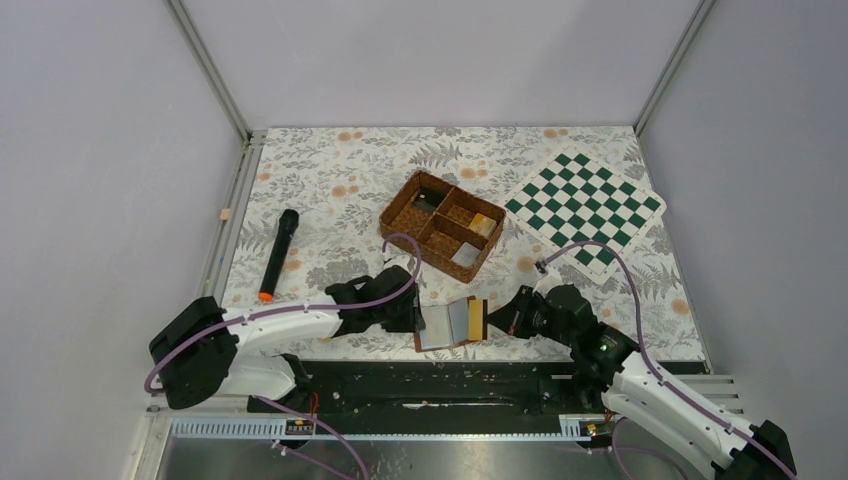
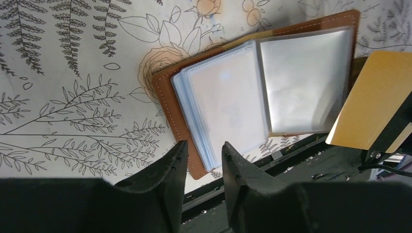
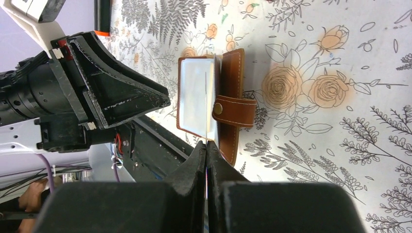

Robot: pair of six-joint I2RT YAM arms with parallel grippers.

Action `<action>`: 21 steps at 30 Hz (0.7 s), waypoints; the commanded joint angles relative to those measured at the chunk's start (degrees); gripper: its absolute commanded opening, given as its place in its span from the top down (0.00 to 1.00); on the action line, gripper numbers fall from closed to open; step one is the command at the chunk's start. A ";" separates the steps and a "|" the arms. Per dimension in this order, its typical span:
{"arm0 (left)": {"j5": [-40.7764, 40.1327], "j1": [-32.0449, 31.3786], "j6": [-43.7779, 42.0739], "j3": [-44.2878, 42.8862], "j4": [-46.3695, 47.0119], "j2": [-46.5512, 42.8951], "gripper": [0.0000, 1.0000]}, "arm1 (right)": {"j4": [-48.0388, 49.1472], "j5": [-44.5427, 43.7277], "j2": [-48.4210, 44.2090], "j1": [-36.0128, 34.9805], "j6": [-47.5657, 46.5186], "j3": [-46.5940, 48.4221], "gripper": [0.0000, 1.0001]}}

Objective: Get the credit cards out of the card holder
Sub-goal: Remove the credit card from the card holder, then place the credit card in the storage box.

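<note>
The card holder [image 1: 443,327] lies open on the flowered cloth near the table's front edge, its blue-grey sleeves [image 2: 223,97] facing up. A yellow credit card [image 2: 376,99] stands just off the holder's right side, also seen from above [image 1: 477,318]. My right gripper [image 3: 206,144] is shut on that card, which shows there only as a thin edge rising in front of the holder's brown tab [image 3: 233,110]. My left gripper [image 2: 204,148] hovers at the holder's left corner, open, with nothing between its fingers.
A woven brown three-compartment basket [image 1: 402,203] sits behind the holder, with a yellowish item and other small things inside. A green-and-white chessboard [image 1: 585,205] lies at the back right. A black stick with an orange tip [image 1: 279,253] lies at the left. The black base rail [image 1: 440,380] runs just below the holder.
</note>
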State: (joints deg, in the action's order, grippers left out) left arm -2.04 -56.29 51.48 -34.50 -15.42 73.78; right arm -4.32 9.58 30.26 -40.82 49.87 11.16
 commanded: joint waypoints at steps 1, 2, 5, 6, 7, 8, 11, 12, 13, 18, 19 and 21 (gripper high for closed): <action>-2.11 0.03 0.62 -2.48 -0.41 -4.12 0.67 | -1.32 0.75 -0.77 0.34 -0.90 3.70 1.00; -2.17 0.01 0.70 -2.75 -0.62 -4.72 0.67 | -1.39 0.66 -0.88 0.34 -1.11 3.89 1.00; -1.40 0.04 0.28 -3.65 -0.36 -6.07 0.66 | -1.39 0.45 -0.89 0.32 -1.95 4.31 1.00; -0.43 0.04 0.04 -3.72 0.63 -6.11 0.66 | -1.47 0.56 -0.63 0.38 -2.24 4.55 1.00; 0.53 0.11 0.09 -3.71 1.71 -5.91 0.65 | -1.39 0.79 -0.40 0.38 -2.38 4.89 1.00; 1.29 0.12 0.09 -3.88 2.15 -5.42 0.65 | -1.19 1.16 -0.29 0.34 -2.34 5.15 1.00; 3.23 0.11 0.36 -4.28 2.99 -3.86 0.66 | -0.97 1.84 -0.74 0.34 -2.40 5.98 1.00; 3.87 0.13 0.57 -4.07 3.73 -3.51 0.66 | -1.03 2.00 -1.06 0.31 -2.34 6.24 1.00; 4.41 0.12 0.74 -3.79 4.66 -3.34 0.66 | -1.00 2.12 -1.24 0.36 -2.44 6.55 1.00; 5.29 0.13 1.04 -3.51 6.13 -2.33 0.67 | -0.60 3.22 -1.37 0.36 -2.32 7.45 1.00; 5.22 0.09 0.96 -3.55 6.13 -2.08 0.67 | -0.41 3.45 -1.41 0.37 -2.25 7.52 1.00; 5.07 0.13 0.91 -3.64 6.10 -1.59 0.67 | 0.24 3.96 -1.51 0.35 -1.90 7.52 1.00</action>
State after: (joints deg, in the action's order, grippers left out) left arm 1.78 -56.29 52.14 -36.71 -12.16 71.29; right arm -5.67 11.57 29.23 -40.82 48.38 16.23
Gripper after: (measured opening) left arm 0.329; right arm 0.019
